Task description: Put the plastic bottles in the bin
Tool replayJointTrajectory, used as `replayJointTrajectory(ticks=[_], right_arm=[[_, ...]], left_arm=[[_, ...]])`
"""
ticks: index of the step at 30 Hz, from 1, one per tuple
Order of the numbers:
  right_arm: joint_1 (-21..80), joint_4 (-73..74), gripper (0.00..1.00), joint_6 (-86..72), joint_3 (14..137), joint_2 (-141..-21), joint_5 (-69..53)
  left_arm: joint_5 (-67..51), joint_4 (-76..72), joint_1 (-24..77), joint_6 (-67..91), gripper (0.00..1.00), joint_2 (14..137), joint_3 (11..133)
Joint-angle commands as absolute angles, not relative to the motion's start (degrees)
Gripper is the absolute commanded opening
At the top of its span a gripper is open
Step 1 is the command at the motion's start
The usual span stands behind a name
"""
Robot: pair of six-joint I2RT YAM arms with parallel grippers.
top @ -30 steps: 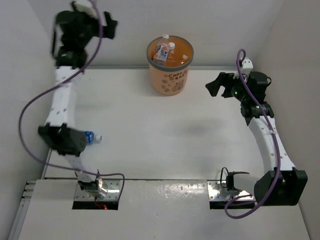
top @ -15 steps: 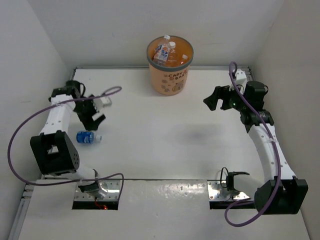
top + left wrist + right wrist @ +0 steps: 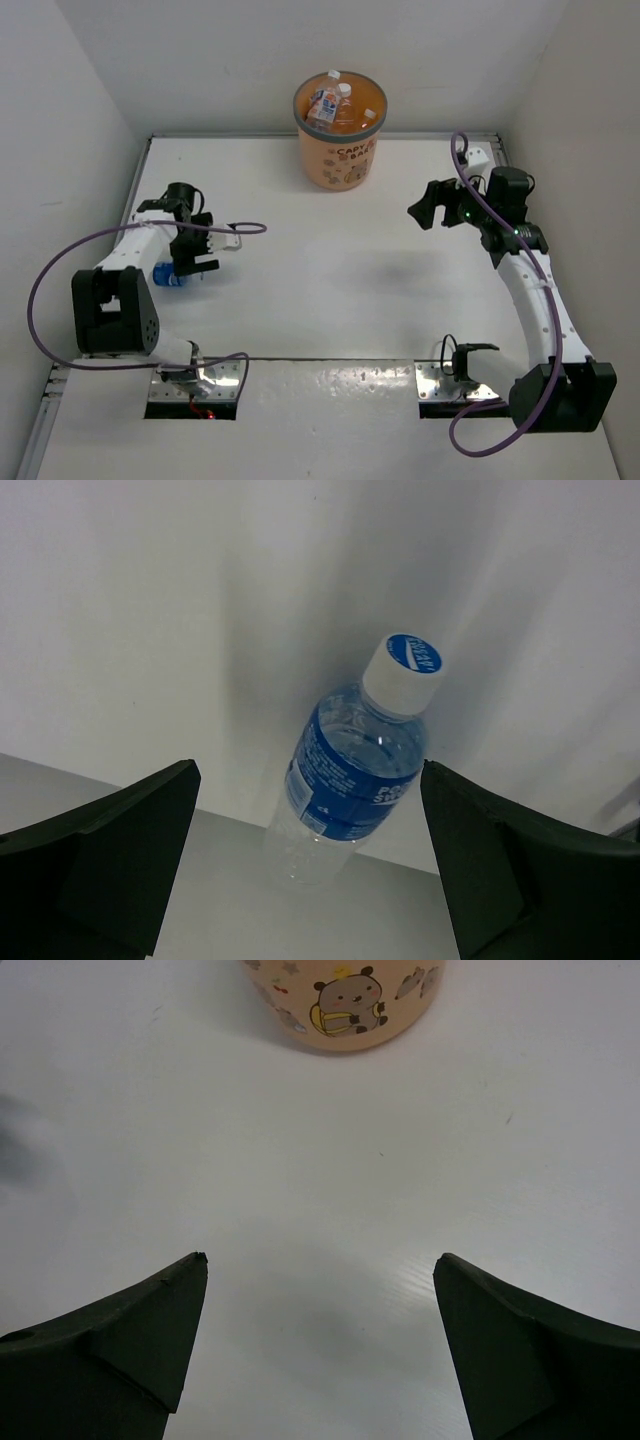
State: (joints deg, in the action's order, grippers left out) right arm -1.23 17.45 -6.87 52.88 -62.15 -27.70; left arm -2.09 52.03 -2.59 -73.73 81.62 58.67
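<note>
One plastic bottle, clear with a blue label and a white cap, lies on its side on the white table near the left edge. My left gripper hangs over it, open, one finger on each side and neither touching. From above, the gripper hides part of this bottle. The orange bin stands at the back centre with several bottles inside. My right gripper hovers open to the right of the bin, with nothing between its fingers. The bin's base shows ahead of it.
White walls close in the table on the left, back and right. A purple cable loops off the left arm. The left arm's dark joint block sits just in front of the lying bottle.
The left arm has swung down from high at the back left and now hangs over the blue-labelled bottle. The right gripper has shifted slightly.
</note>
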Motion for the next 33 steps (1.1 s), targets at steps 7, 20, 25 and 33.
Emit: replayJointTrajectory(ticks=[7,20,25,33], right_arm=[[-0.9,18.2,0.93,-4.6,53.3,-62.8,-28.0],[-0.9,18.6,0.93,-4.3,53.9,-64.3,-27.7],[-0.9,18.7,0.92,-4.4,53.6,-64.2,-27.7],[-1.0,18.8,0.87,-4.1,53.4,-63.2,-27.4]], left_arm=[[6.1,51.6,-3.9,-80.5,0.99,90.2,62.2],[8.3,48.5,-8.2,-80.5,0.99,99.5,60.4],[8.9,47.1,-8.2,-78.8,0.77,102.3,62.2],[3.4,53.9,-2.9,-73.7,0.33,103.0,71.0]])
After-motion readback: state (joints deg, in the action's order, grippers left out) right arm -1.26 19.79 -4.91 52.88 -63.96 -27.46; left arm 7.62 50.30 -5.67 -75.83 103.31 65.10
